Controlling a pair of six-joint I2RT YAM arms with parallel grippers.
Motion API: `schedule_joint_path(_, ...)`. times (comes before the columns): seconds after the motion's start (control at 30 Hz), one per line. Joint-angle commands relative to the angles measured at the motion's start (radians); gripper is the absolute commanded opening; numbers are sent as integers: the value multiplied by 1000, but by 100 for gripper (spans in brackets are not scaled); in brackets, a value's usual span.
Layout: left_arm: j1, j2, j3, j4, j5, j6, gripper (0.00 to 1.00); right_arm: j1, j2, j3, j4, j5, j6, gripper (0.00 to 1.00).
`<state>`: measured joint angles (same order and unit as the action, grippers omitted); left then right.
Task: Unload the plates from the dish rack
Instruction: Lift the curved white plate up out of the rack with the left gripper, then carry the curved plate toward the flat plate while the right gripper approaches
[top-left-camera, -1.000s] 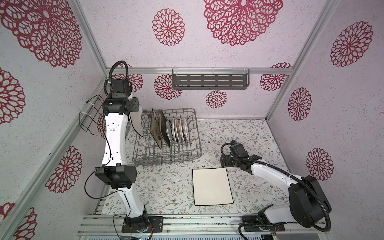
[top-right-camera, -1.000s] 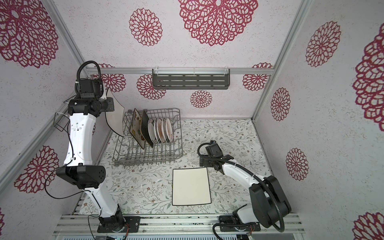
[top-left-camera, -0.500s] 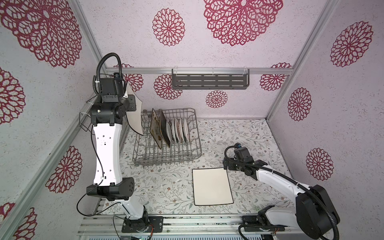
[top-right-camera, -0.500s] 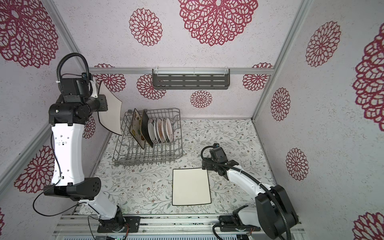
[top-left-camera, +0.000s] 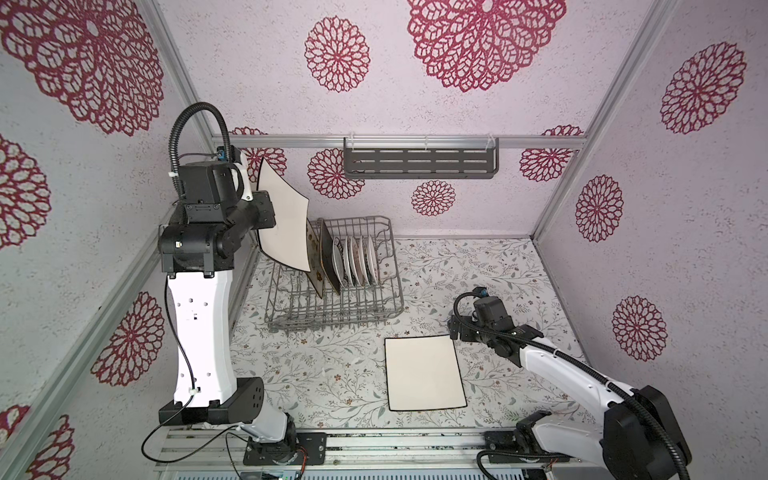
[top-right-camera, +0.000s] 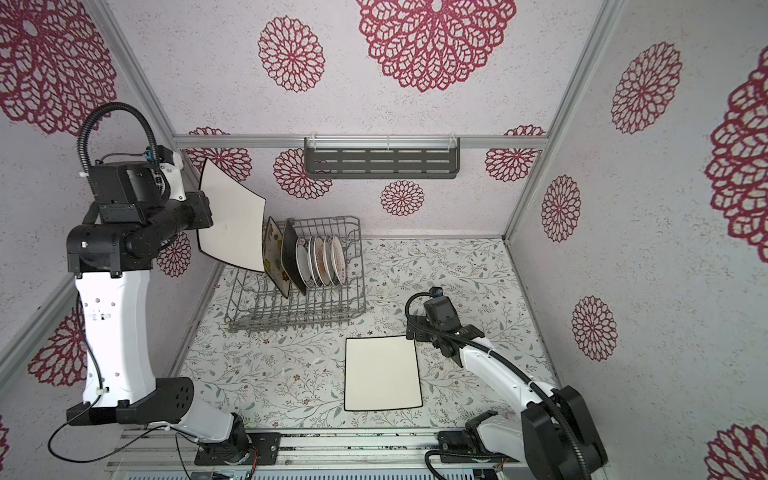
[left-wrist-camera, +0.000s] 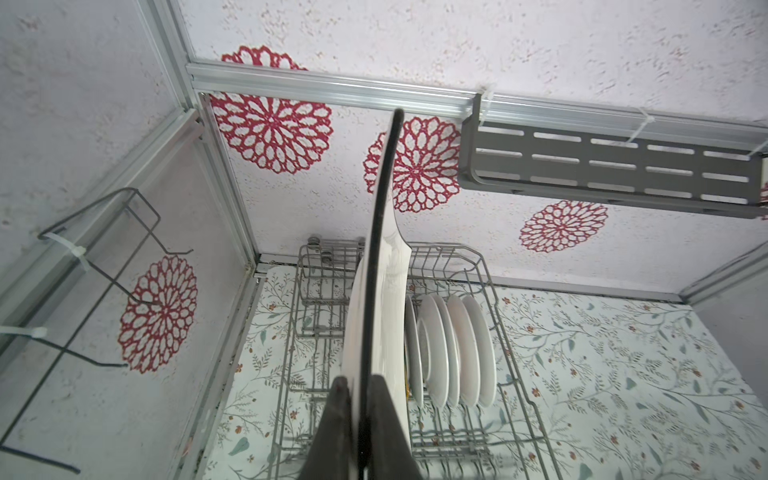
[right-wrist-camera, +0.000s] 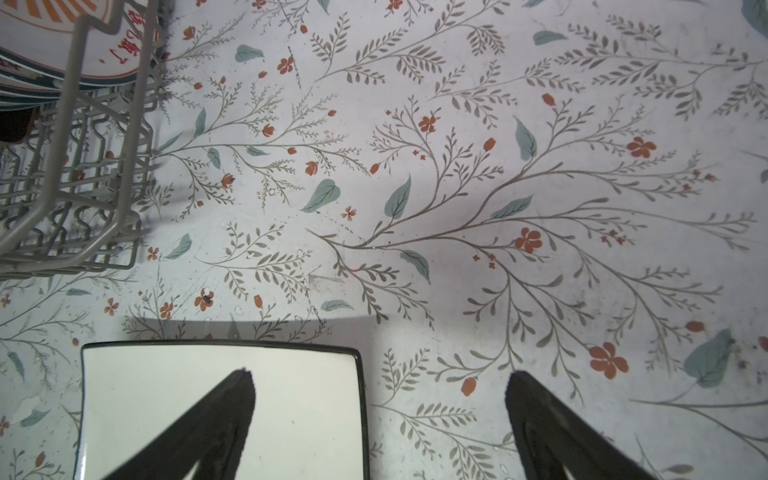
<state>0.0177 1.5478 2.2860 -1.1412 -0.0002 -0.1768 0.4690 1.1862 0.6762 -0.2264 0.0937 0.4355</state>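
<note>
The left claw (left-wrist-camera: 359, 379) is clamped tight on one edge of a white black-rimmed plate (top-left-camera: 284, 226). The plate stands on edge in the air, raised above the left end of the dish rack (top-left-camera: 336, 318). In the rack a cream flowered plate (top-right-camera: 272, 253), a dark brown plate (top-right-camera: 291, 259) and a row of small round plates (left-wrist-camera: 453, 353) stand upright, side by side. A second white plate (top-left-camera: 424, 374) lies flat on the table (top-left-camera: 311, 374), in front of the rack and apart from it. The right claw (right-wrist-camera: 379, 374) is spread wide and holds nothing. It sits low at that plate's far right corner, one finger (right-wrist-camera: 224, 407) over the plate and the other over bare table. It does not touch the plate.
</note>
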Motion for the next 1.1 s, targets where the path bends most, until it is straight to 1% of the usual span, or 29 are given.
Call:
schedule_joint_path(0.0, -6, -76, -12, 192, 120, -79, 0, -7, -43, 13, -12, 15, -26, 98)
schedule_joint_path(0.07, -6, -97, -47, 199, 149, -96, 0, -8, -50, 23, -25, 15, -32, 98)
schedule_joint_path(0.2, -7, -143, -123, 234, 173, -118, 0, -8, -66, 34, -45, 16, -33, 98)
schedule_joint_path(0.4, -7, -210, -260, 300, 259, -189, 0, -7, -97, 54, -62, 34, -22, 98)
schedule_joint_path(0.47, -7, -229, -307, 321, 299, -216, 0, -8, -105, 59, -51, 26, -16, 99)
schedule_joint_path(0.6, -19, -250, -355, 325, 330, -239, 0, -8, -106, 67, -47, 11, -9, 99)
schedule_joint_path(0.7, -29, -285, -419, 358, 362, -274, 0, -7, -115, 66, -54, 3, -4, 99)
schedule_joint_path(0.83, -59, -340, -549, 441, 399, -337, 0, -8, -141, 55, -49, -3, 11, 99)
schedule_joint_path(0.97, -106, -371, -663, 483, 409, -351, 0, -7, -156, 58, -47, -21, 28, 99)
schedule_joint_path(1.07, -148, -378, -714, 495, 419, -367, 0, -9, -158, 62, -50, -41, 34, 99)
